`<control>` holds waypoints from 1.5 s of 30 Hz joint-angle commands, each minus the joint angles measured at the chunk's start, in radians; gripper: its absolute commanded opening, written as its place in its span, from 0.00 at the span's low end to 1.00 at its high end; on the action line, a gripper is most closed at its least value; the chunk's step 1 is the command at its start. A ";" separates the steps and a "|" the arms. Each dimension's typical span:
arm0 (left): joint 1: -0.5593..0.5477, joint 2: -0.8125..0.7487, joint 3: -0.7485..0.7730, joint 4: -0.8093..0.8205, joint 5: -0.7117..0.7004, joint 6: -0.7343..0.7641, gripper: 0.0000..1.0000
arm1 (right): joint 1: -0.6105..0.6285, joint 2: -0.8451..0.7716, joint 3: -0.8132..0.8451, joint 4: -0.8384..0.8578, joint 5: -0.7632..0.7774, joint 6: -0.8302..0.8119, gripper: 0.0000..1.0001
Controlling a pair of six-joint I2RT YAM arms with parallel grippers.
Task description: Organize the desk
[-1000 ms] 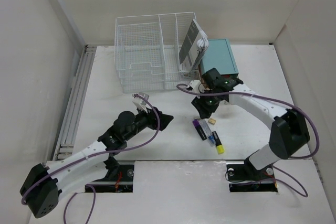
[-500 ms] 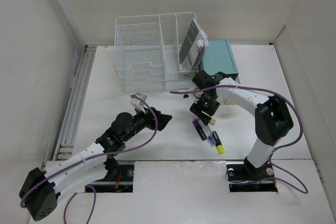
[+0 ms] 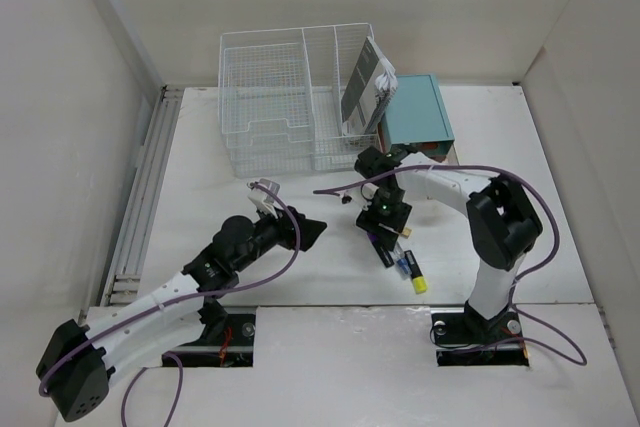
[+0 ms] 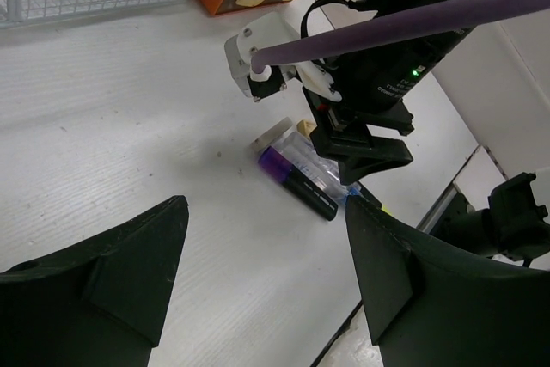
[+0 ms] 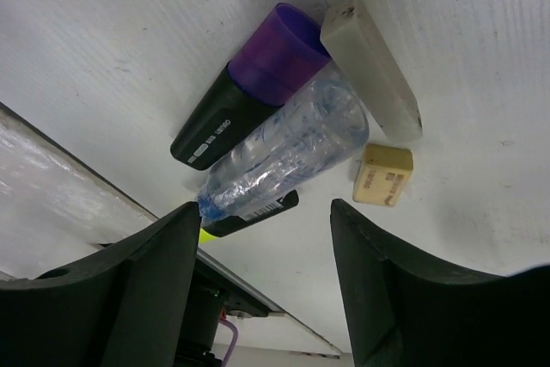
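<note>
Right gripper (image 3: 386,219) spread wide, empty, low over desk (image 3: 200,187); left gripper (image 4: 258,285) likewise wide, empty.

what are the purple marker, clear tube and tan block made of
Purple marker: likely plastic, glossy purple cap, black body with print. Clear tube: transparent plastic, see-through with highlights. Tan block: matte, maybe rubber or wood; unclear.

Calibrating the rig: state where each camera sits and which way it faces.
Top external: above and behind the arms, looking down at the desk; left gripper and right gripper show.
Left wrist: on the left arm, facing the purple marker; own fingers show.
Right wrist: close above that marker; own fingers show.
All three share the marker.
</note>
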 commanded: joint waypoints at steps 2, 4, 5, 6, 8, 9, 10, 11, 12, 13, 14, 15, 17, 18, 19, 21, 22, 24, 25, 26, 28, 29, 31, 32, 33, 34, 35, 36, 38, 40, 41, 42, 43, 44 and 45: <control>0.005 -0.027 -0.014 0.044 -0.009 0.017 0.71 | 0.008 0.027 0.021 0.032 0.011 0.010 0.69; 0.005 -0.027 -0.014 0.044 -0.009 0.017 0.71 | 0.008 0.037 0.030 0.032 0.011 0.019 0.69; 0.005 -0.027 -0.014 0.044 -0.009 0.017 0.71 | 0.008 0.050 0.039 0.043 0.002 0.019 0.69; 0.005 -0.027 -0.014 0.044 -0.009 0.017 0.71 | 0.008 0.059 0.039 0.043 -0.018 0.032 0.69; 0.005 -0.047 -0.023 0.035 -0.009 0.017 0.71 | 0.008 0.074 0.050 0.052 -0.029 0.042 0.69; 0.005 -0.047 -0.023 0.035 -0.009 0.017 0.71 | 0.008 0.088 0.050 0.052 -0.029 0.056 0.69; 0.005 -0.058 -0.023 0.025 -0.009 0.017 0.71 | 0.008 0.088 0.050 0.063 -0.029 0.056 0.69; 0.005 -0.073 -0.023 0.025 -0.018 0.017 0.71 | 0.008 0.088 0.050 0.078 -0.029 0.067 0.69; 0.005 -0.082 -0.023 0.016 -0.018 0.017 0.71 | 0.008 0.099 0.050 0.079 -0.017 0.078 0.69; 0.005 -0.082 -0.034 0.016 -0.018 0.017 0.71 | 0.008 0.099 0.050 0.092 -0.016 0.078 0.69; 0.005 -0.096 -0.034 0.016 -0.018 0.017 0.71 | 0.008 0.099 0.050 0.103 -0.016 0.088 0.69; 0.005 -0.108 -0.043 0.016 -0.018 0.017 0.71 | 0.008 0.109 0.050 0.103 -0.016 0.099 0.69; 0.005 -0.108 -0.043 0.006 -0.027 0.017 0.71 | 0.008 0.110 0.050 0.121 -0.007 0.108 0.66; 0.005 -0.119 -0.043 0.005 -0.027 0.017 0.71 | 0.008 0.122 0.050 0.121 -0.007 0.108 0.66; 0.005 -0.128 -0.043 -0.005 -0.027 0.017 0.71 | 0.008 0.132 0.050 0.121 -0.007 0.119 0.64; 0.005 -0.140 -0.043 -0.016 -0.027 0.017 0.71 | 0.008 0.142 0.039 0.131 -0.007 0.128 0.63; 0.005 -0.154 -0.053 -0.016 -0.027 0.007 0.71 | 0.008 0.142 0.039 0.141 0.003 0.128 0.60; 0.005 -0.168 -0.054 -0.016 -0.027 0.007 0.71 | 0.008 0.152 0.027 0.154 0.013 0.128 0.59; 0.005 -0.180 -0.054 -0.025 -0.027 0.007 0.71 | 0.008 0.152 0.004 0.154 0.013 0.139 0.59; 0.005 -0.180 -0.063 -0.025 -0.027 0.007 0.71 | 0.008 0.152 -0.005 0.167 0.025 0.139 0.58; 0.005 -0.191 -0.063 -0.034 -0.027 0.007 0.71 | 0.008 0.152 -0.015 0.177 0.037 0.148 0.58; 0.005 -0.202 -0.063 -0.034 -0.027 0.007 0.71 | 0.008 0.152 -0.030 0.189 0.037 0.157 0.55; 0.005 -0.202 -0.063 -0.034 -0.027 0.007 0.71 | 0.008 0.152 -0.041 0.201 0.056 0.157 0.52; 0.005 -0.202 -0.063 -0.034 -0.027 0.007 0.71 | 0.008 0.152 -0.050 0.201 0.056 0.167 0.52; 0.005 -0.202 -0.063 -0.034 -0.027 0.007 0.71 | 0.008 0.152 -0.050 0.201 0.056 0.167 0.52; 0.005 -0.202 -0.063 -0.034 -0.027 0.007 0.71 | 0.008 0.152 -0.050 0.201 0.066 0.167 0.51; 0.005 -0.211 -0.063 -0.034 -0.027 0.007 0.71 | -0.002 0.152 -0.050 0.201 0.066 0.167 0.51; 0.005 -0.211 -0.063 -0.044 -0.027 0.007 0.71 | -0.002 0.152 -0.050 0.201 0.066 0.167 0.51; 0.005 -0.222 -0.063 -0.044 -0.027 0.007 0.71 | -0.011 0.152 -0.050 0.210 0.066 0.167 0.51; 0.005 -0.233 -0.072 -0.053 -0.037 0.007 0.71 | -0.020 0.152 -0.050 0.210 0.076 0.167 0.51; 0.005 -0.233 -0.072 -0.053 -0.037 0.007 0.71 | -0.029 0.152 -0.050 0.210 0.076 0.167 0.50; 0.005 -0.233 -0.072 -0.053 -0.037 0.007 0.71 | -0.038 0.152 -0.050 0.210 0.076 0.167 0.50; 0.005 -0.233 -0.072 -0.053 -0.037 0.007 0.71 | -0.039 0.152 -0.061 0.210 0.076 0.158 0.50; 0.005 -0.233 -0.072 -0.053 -0.037 0.007 0.71 | -0.048 0.152 -0.061 0.210 0.076 0.157 0.50; 0.005 -0.233 -0.072 -0.053 -0.037 0.007 0.71 | -0.057 0.152 -0.061 0.210 0.076 0.157 0.50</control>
